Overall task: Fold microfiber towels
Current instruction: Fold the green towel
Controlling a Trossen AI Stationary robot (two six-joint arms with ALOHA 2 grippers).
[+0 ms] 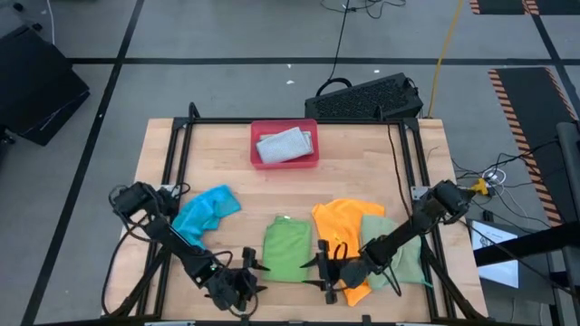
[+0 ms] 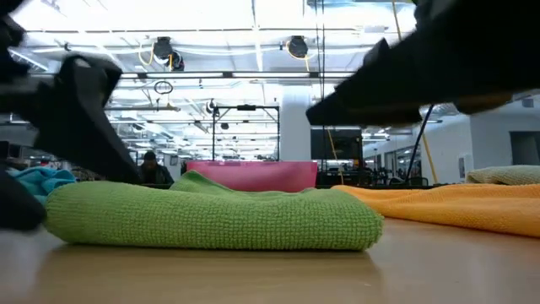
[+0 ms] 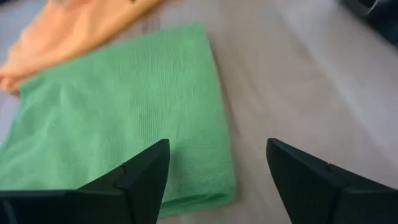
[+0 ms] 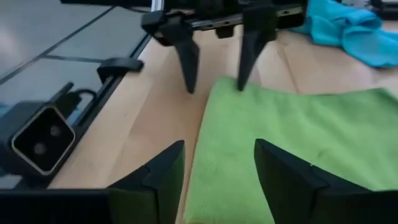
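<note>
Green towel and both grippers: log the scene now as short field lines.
green towel: folded flat at the table's near edge
left gripper: open, at the towel's left edge, holding nothing
right gripper: open, at the towel's right edge, holding nothing
orange towel: unfolded, right of the green towel
blue towel: crumpled, on the left
tray: holds a grey towel

We see two matte black jointed arms trailing black cables; the left gripper (image 1: 246, 273) and right gripper (image 1: 323, 269) carry tapered, wedge-shaped black fingers (image 4: 186, 59).
</note>
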